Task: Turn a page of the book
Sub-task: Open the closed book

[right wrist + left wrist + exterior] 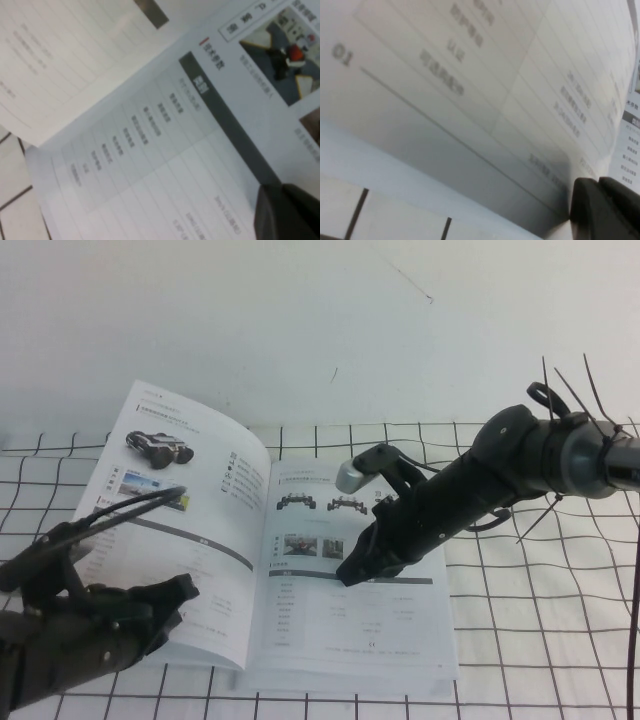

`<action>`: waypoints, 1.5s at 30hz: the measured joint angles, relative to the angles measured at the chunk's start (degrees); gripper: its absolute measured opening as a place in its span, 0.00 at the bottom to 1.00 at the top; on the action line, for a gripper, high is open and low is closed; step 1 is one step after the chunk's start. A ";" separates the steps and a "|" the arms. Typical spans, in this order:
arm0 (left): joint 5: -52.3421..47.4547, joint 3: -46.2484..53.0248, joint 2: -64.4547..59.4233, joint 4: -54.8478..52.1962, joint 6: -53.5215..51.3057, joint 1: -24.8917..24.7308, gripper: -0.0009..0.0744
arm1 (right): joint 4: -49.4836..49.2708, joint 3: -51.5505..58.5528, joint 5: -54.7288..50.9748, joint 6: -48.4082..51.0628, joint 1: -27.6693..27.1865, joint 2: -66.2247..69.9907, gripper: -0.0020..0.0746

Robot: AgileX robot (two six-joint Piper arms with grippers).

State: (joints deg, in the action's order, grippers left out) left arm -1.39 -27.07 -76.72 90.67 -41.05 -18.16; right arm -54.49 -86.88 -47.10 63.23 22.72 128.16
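Observation:
The book (350,630) lies open on the grid-patterned table. Its left page (175,470), with a vehicle photo and tables, stands raised and curved above the left half. My left gripper (183,592) is at the page's lower left edge, fingers together, tip against the sheet. The left wrist view shows the page (470,100) close above the closed fingers (585,210). My right gripper (350,570) is shut and rests tip-down on the flat right-hand page. The right wrist view shows that gripper (282,210) on the grey-headed table (165,150), and the raised page (60,50) beyond.
A white cloth with a black grid (540,640) covers the table. A white wall (300,320) stands behind the book. A thin black cable (130,505) from my left arm loops in front of the raised page. My right arm (520,460) reaches in from the right.

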 joint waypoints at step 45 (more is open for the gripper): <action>-20.98 -18.82 -3.00 6.21 -18.23 7.74 0.01 | 21.21 -2.45 -5.57 -15.01 0.58 -6.09 0.03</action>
State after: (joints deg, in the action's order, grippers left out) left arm -22.37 -45.89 -79.71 96.88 -59.28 -10.42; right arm -33.28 -89.33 -52.67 48.22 23.30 122.08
